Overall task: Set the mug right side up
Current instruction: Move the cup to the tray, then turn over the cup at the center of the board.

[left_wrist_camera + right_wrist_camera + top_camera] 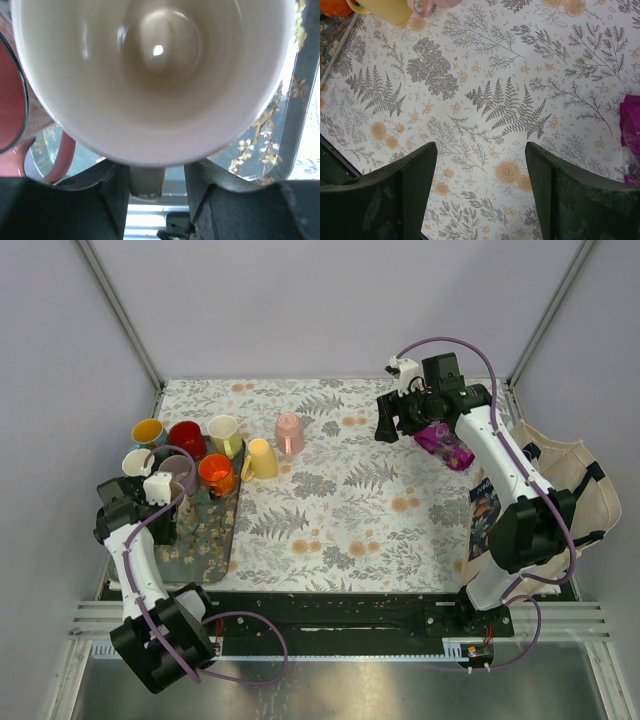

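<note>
The left end effector is positioned at the near left, jaws apart astride the handle of the cream mug, which is stood mouth-up on the tray. Farther right, the right end effector is held wide apart above the surface.

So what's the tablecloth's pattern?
The tablecloth has grey ferns and orange roses; best in right wrist view.
</note>
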Robot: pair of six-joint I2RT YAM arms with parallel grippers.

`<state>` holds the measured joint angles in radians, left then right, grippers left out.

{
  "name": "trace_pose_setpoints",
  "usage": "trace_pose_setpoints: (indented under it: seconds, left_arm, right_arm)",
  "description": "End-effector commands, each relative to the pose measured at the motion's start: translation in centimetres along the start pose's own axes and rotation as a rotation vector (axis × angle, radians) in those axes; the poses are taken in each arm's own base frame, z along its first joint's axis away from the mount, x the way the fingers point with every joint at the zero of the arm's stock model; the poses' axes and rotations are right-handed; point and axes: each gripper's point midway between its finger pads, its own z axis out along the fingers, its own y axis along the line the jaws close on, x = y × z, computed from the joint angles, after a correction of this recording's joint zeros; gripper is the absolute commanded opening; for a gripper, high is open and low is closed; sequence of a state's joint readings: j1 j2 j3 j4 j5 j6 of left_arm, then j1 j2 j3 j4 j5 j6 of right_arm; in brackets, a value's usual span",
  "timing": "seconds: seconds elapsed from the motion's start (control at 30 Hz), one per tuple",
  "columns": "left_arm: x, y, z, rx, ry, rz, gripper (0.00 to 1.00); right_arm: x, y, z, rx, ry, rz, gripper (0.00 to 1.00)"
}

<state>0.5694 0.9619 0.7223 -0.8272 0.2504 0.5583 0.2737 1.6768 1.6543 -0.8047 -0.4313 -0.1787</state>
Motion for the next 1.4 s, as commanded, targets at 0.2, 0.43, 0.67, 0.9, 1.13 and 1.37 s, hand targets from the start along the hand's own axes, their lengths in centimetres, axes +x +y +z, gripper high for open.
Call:
trace_pose_setpoints:
  seconds: [0.2,0.43,0.67,0.9,1.13,1.37]
  left_arm:
    - [-1.1,0.1,-6.5,-0.051,-0.023,0.188,0.69]
    - [-9.2,-0.9,-10.9,-0.010,-0.249,0.037,0.72]
    - [-11.3,-3.8,-11.3,0.166,-0.305,-0.083,0.81]
    - [-10.5,-6.6,-11.5,0.281,-0.299,-0.083,0.99]
    - [-9.1,-7.8,-11.4,0.329,-0.220,-0.111,0.99]
    - [-8.9,-8.6,-11.9,0.346,-0.237,-0.094,0.99]
  right_arm:
    - [-3.0,2.0,3.0,-0.095,-0.042,-0.117,0.80]
    - [-5.9,4.8,8.3,-0.138,-0.118,-0.241,0.81]
    - [-11.2,7.2,14.2,-0.143,-0.190,-0.097,0.82]
    - [-13.7,6.3,19.4,-0.028,-0.254,-0.026,0.81]
    - [-12.0,7.3,22.9,0.015,-0.233,-0.018,0.78]
    - [-12.8,7.5,23.8,0.059,-0.286,-0.007,0.76]
